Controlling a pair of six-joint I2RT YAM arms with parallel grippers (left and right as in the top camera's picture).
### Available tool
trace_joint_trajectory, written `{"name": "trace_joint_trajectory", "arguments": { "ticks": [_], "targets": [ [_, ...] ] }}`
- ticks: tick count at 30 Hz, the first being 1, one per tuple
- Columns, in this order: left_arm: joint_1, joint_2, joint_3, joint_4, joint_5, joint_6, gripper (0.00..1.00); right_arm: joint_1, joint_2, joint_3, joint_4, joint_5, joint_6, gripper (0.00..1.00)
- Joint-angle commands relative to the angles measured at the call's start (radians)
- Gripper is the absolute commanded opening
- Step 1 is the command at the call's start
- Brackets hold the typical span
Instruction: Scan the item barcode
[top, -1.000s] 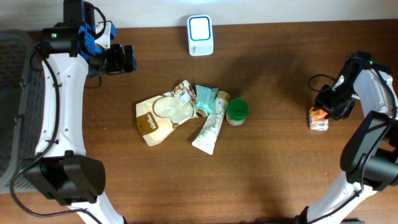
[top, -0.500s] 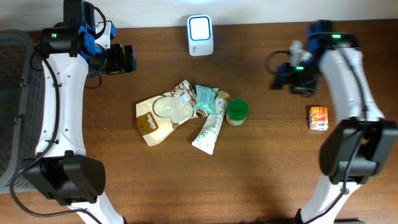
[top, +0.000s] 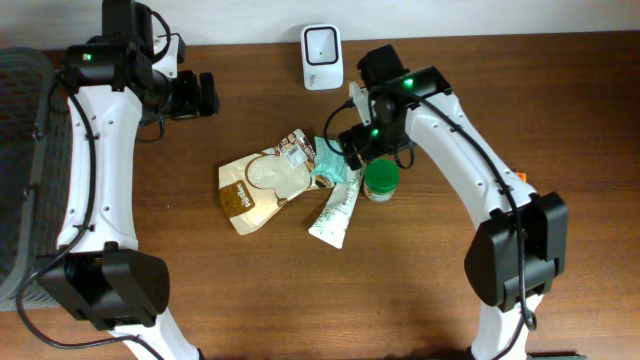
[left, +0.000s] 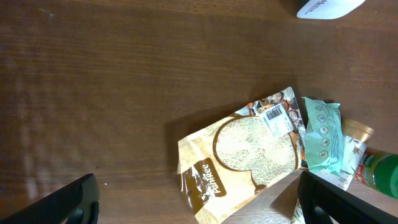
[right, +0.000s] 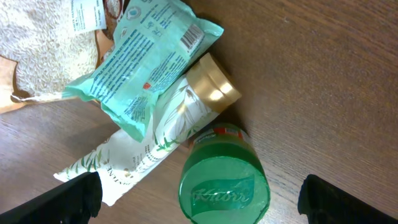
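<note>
Right gripper (right: 200, 200) spread over green-lidded jar (right: 224, 186), likely lining up a pick; left gripper (left: 199, 202) spread, parked aside

Four grocery items lie bunched at the table's centre, one of each kind. There is one brown-and-tan paper pouch (top: 258, 185) at 9 o'clock, one mint-green plastic packet (top: 330, 160) at 12, one white squeeze tube with a gold cap (top: 337, 210) at 6, and one green-lidded container (top: 381, 178) at 3, probably a jar. One white box-shaped barcode scanner (top: 322, 43) stands at the table's 12 o'clock edge.
</note>
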Motion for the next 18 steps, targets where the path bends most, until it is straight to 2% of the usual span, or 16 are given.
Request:
{"name": "trace_joint_trajectory", "arguments": {
  "ticks": [1, 14, 18],
  "targets": [
    [0.003, 0.002, 0.001, -0.002, 0.01, 0.019, 0.99, -0.001, 0.021, 0.014, -0.022, 0.037, 0.0, 0.98],
    [0.003, 0.002, 0.001, -0.002, 0.01, 0.019, 0.99, -0.003, 0.044, 0.001, -0.08, 0.04, 0.255, 1.0],
    [0.003, 0.002, 0.001, -0.002, 0.01, 0.019, 0.99, -0.003, 0.048, -0.035, -0.064, 0.052, 0.306, 0.97]
  ]
}}
